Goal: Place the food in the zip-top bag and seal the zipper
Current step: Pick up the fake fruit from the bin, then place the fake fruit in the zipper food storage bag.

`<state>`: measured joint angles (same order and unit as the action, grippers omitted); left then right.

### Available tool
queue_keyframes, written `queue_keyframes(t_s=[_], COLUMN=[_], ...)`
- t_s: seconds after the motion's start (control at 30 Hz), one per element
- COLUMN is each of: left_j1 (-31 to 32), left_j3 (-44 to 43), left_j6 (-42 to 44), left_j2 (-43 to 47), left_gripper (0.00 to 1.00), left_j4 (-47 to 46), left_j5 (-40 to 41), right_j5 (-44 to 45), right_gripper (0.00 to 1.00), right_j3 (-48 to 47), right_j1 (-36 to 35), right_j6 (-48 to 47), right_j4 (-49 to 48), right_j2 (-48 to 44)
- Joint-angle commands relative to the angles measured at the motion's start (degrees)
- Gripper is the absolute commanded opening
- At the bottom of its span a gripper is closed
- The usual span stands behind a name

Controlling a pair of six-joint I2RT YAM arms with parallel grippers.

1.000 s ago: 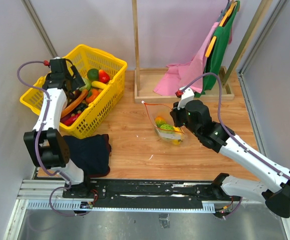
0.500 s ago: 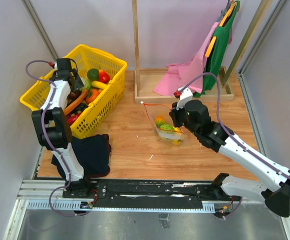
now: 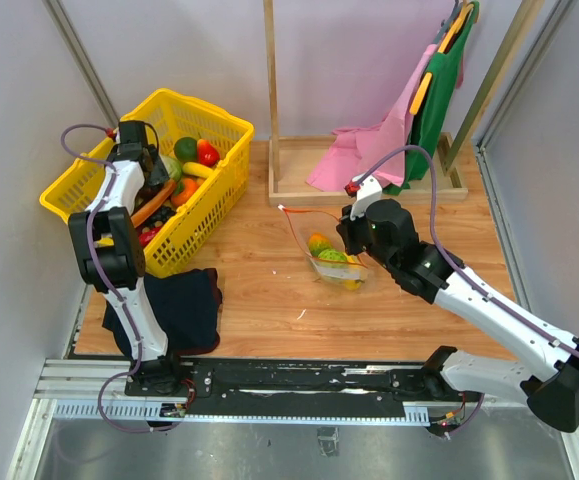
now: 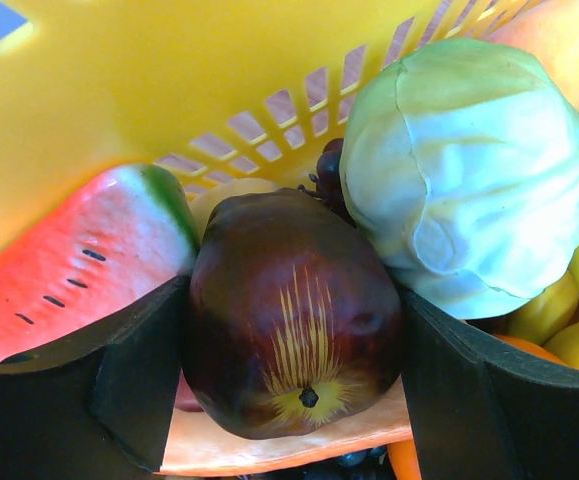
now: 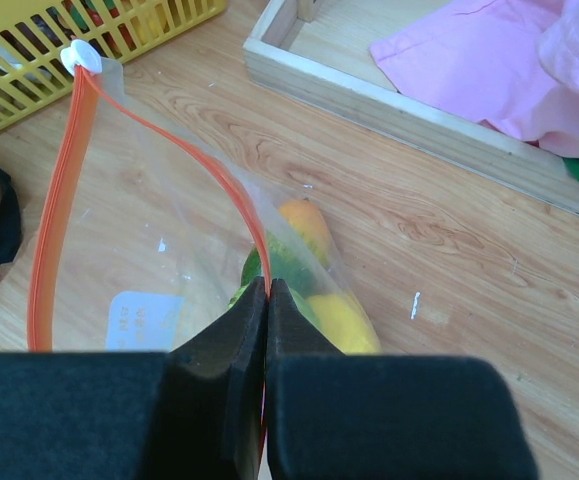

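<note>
The zip-top bag (image 3: 309, 232) stands open mid-table, holding orange (image 3: 318, 242), green (image 3: 332, 256) and yellow (image 3: 353, 281) toy food. My right gripper (image 3: 346, 238) is shut on the bag's red-orange zipper (image 5: 54, 220) and holds the mouth up. The right wrist view shows the white slider (image 5: 80, 57), the label (image 5: 134, 320) and my right gripper (image 5: 267, 290) pinching the strip. My left gripper (image 3: 151, 170) is down in the yellow basket (image 3: 224, 165). Its fingers (image 4: 134, 380) press both sides of a dark purple fruit (image 4: 294, 300), beside a pale green cabbage (image 4: 469, 170) and a watermelon slice (image 4: 69, 270).
The basket holds several more toy fruits and vegetables (image 3: 194, 160). A dark cloth (image 3: 174, 305) lies in front of the basket. A wooden rack base (image 3: 289, 192) stands at the back with a pink cloth (image 3: 369, 150) and a green garment (image 3: 439, 90) hanging over it.
My left arm has lowered and its wrist has moved deeper into the basket. My right gripper has barely moved and keeps holding the bag's zipper.
</note>
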<state>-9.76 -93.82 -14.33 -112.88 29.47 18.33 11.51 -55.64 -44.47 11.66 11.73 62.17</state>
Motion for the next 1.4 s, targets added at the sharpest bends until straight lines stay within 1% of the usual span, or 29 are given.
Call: queue_keyframes(t_s=[0.0,0.07,0.17,0.27,0.33,0.5,0.63,0.73,0.9,1.2,1.37], left_j1=[-0.73,-0.75,-0.7,-0.63,-0.67,-0.61,-0.55,-0.23,1.93,7.93,13.0], left_j3=[-1.56,-1.47,-1.05,-1.09,-1.15,0.13,1.29,2.24,2.55,4.56,6.42], left_j6=[0.99,1.13,1.22,1.23,1.18,1.06,0.41,-0.37,-0.62,-1.01,-0.79], left_j2=[0.03,1.41,3.99,6.33,8.19,13.35,16.76,19.97,23.98,31.28,35.59], left_gripper=[0.61,0.54,0.46,0.42,0.38,0.34,0.33,0.3,0.3,0.3,0.3], left_j4=[-2.51,-2.22,-1.62,-0.52,0.11,0.63,1.64,2.38,4.39,5.33,4.8], left_j5=[-0.98,-1.5,-2.07,-2.79,-3.66,-5.92,-9.28,-12.95,-18.29,-25.24,-27.68], right_j5=[-0.51,-0.52,-0.59,-0.61,-0.55,-0.52,-0.43,-0.27,-0.26,0.13,0.36], right_gripper=[0.01,0.01,0.01,0.01,0.01,0.01,0.01,0.01,0.01,0.01,0.01], right_j3=[-0.79,-0.83,-0.79,-0.81,-0.91,-0.8,-0.46,-0.29,-0.26,0.31,0.61], right_j1=[1.26,1.28,1.28,1.25,1.28,1.24,1.27,1.24,1.3,1.28,1.23], right_j6=[-0.85,-0.77,-0.69,-0.61,-0.52,-0.25,0.1,0.12,0.14,0.64,0.73], right_j4=[-1.27,-1.27,-1.29,-1.22,-1.15,-0.92,-1.23,-1.32,-1.31,-1.31,-1.44], right_j2=[0.37,0.4,0.28,0.14,0.04,-0.35,-0.54,-0.71,-1.11,-2.35,-3.13])
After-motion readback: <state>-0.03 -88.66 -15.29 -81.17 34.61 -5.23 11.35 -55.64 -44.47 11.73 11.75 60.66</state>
